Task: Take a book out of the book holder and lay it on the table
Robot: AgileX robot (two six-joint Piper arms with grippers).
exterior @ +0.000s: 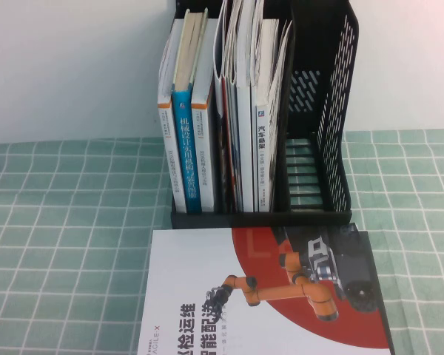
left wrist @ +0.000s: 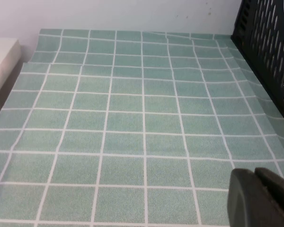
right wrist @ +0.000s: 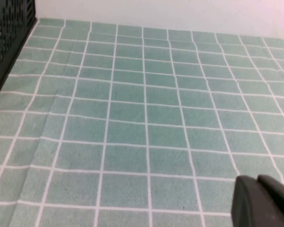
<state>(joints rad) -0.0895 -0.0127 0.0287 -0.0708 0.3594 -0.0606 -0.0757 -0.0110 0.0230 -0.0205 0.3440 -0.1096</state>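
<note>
**Both my arms low over the cloth, the book upright in the rack**

I am two arms, and neither shows in the high view; each wrist camera catches only the dark tip of its own gripper at the frame's lower corner. My left gripper [left wrist: 258, 198] hangs over bare green squares, its two fingers pressed together with only a thin seam between them; nothing is in it. My right gripper [right wrist: 260, 201] sits likewise above the table [exterior: 66, 222], fingers together, gripping nothing.

The book holder [exterior: 333, 148] stands upright at the far middle of the table against the pale wall; its rightmost slot has no book in it. The book [exterior: 263, 148] I am meant for stands upright in a middle slot, white spine facing me, pages fanning slightly at the top; thinner volumes press against its left side. A thick blue-spined book [exterior: 186, 159] fills the leftmost slot, flanked by white ones.

A red-and-white book [exterior: 259, 296] lies flat just in front of the holder, cover up, an orange robot arm pictured on it.
</note>
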